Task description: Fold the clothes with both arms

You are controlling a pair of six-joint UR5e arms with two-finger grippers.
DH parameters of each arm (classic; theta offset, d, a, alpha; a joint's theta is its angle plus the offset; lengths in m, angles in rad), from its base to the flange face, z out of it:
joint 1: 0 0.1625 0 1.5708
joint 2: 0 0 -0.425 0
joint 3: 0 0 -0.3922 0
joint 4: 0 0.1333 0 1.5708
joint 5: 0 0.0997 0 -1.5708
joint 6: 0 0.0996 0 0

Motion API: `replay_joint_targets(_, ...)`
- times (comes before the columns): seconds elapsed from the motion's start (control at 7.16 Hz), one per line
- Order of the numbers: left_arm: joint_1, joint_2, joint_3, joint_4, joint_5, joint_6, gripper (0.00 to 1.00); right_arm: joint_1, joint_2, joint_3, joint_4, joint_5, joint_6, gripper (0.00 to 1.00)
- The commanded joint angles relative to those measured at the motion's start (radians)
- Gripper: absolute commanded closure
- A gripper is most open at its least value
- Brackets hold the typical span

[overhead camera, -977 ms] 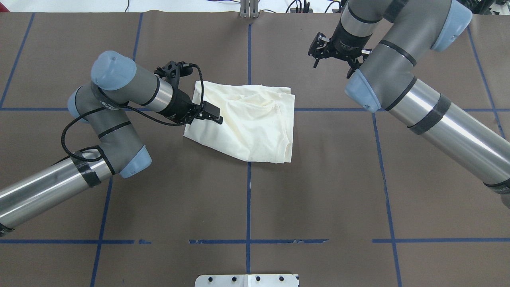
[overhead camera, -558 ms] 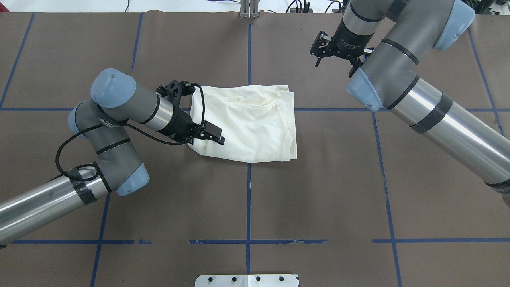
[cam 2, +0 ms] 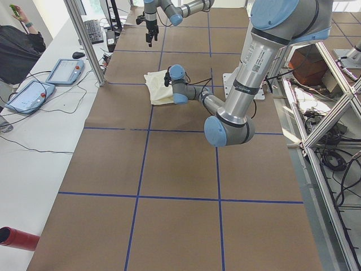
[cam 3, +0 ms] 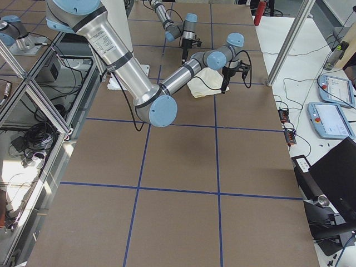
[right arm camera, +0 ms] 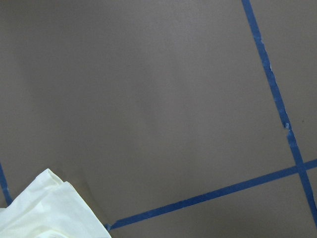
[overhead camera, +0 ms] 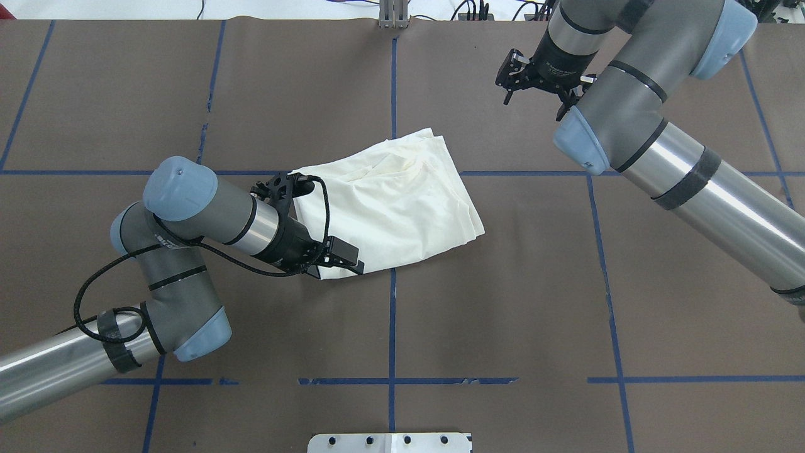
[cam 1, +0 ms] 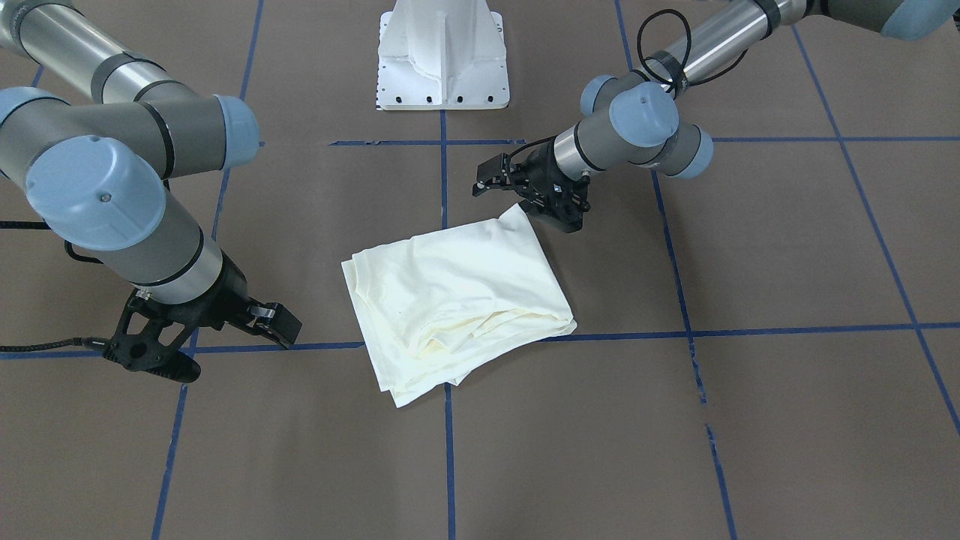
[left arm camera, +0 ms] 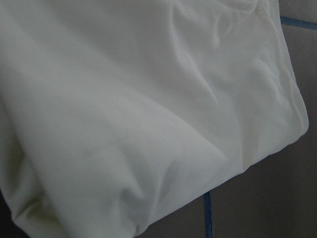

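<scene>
You have the brown paper-covered table (overhead camera: pixel 503 314) with its blue tape grid under everything. Two grey-and-silver tubular arms reach in over it, the left arm (overhead camera: pixel 207 214) low and the right arm (overhead camera: pixel 679 170) raised. The cream long-sleeved shirt (overhead camera: pixel 390 201) lies as a compact, many-layered rectangle, plain side up and slanted against the tape lines. It spreads away from the left fingers and sits well apart from the right fingers. I judge the folding nearly done: sleeves and body are already gathered in. The layered edge farthest from the left fingers is uneven, so what remains is squaring up and perhaps one last fold. The black left gripper (cam 1: pixel 553 212) sits at the bundle's corner. Its fingers are open over that corner, with fabric filling the wrist camera's view, though the tips themselves are hidden from you. The black right gripper (overhead camera: pixel 532 106) hangs over bare table, fingers spread wide and holding nothing.
</scene>
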Motion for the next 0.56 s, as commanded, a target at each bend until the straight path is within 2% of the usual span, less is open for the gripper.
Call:
replay_joint_targets(0.0, 0.078, 0.012, -0.027, 0.000, 0.078, -0.061, 0.00, 0.007, -0.005, -0.001, 0.001, 0.000, -0.023, 0.00)
replay_joint_targets(0.28, 0.078, 0.040, -0.086, 0.008, 0.083, -0.095, 0.00, 0.015, -0.010, 0.002, 0.003, 0.001, -0.037, 0.00)
replay_joint_targets(0.42, 0.066, 0.098, -0.149, 0.012, 0.083, -0.095, 0.00, 0.020, -0.013, 0.010, 0.003, 0.001, -0.055, 0.00)
